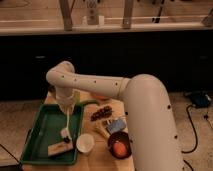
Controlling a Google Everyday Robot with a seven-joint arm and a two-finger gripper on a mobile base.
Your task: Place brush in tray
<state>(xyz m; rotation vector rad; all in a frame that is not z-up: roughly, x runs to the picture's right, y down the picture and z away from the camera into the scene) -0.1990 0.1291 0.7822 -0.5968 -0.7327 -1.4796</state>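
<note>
Far left: green tray [42,131], with 1 tan wooden block [59,149] lying at its 5 o'clock corner. At 12 o'clock from the block, slim white brush [66,121], head low over the tray floor, handle reaching up to the gripper [67,106] near the tray's 1 o'clock corner. Cannot tell whether gripped or released. Just outside the tray at 4 o'clock, 1 white cup [85,143]; at 3 o'clock from that, 1 dark bowl [111,146].

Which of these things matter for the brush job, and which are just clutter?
Job: green tray; brush, upright over it; tool, above the tray at the brush's top.
Lying about: wooden block in the tray; white cup; dark bowl.
</note>
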